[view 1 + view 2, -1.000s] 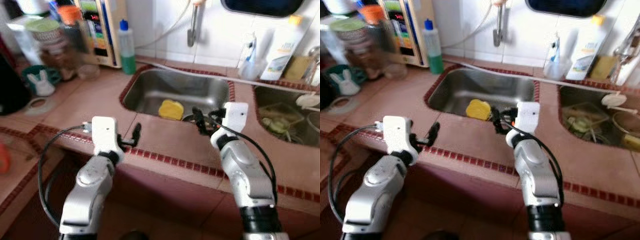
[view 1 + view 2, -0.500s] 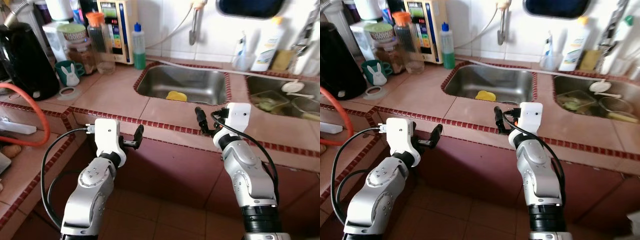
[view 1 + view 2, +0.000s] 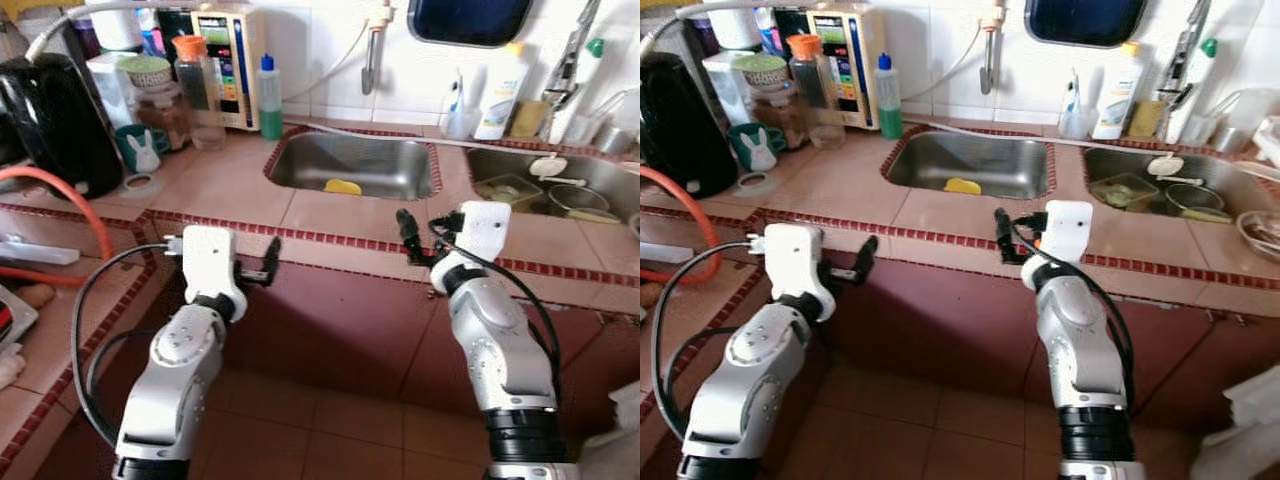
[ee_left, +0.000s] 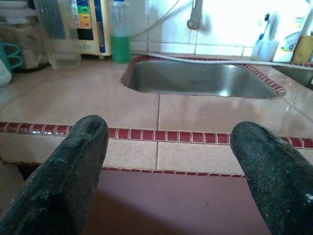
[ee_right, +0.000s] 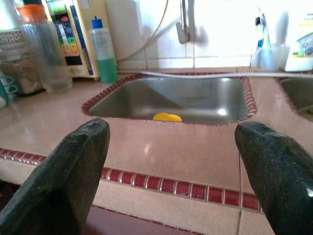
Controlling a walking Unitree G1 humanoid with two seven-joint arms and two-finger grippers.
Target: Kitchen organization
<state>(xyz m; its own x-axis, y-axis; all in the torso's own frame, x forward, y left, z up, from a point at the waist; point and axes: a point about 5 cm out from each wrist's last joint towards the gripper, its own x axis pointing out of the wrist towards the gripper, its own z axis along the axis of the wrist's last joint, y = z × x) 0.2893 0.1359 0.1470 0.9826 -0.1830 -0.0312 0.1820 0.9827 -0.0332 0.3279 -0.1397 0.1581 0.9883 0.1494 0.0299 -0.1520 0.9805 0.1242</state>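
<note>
Sponge (image 5: 167,117): yellow, in sink (image 5: 205,100); we judge it soft, light, wet; pinch its middle
Fingers: left gripper (image 4: 171,161), right gripper (image 5: 171,166) spread, empty

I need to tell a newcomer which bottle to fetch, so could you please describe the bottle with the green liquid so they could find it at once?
Start at the steel sink set in the pink tiled counter. At its back left corner, beside the cream wall appliance, stands the bottle. It is slim and clear, with green liquid in its lower part and a blue cap, unlike the orange-lidded jar further left.
</note>
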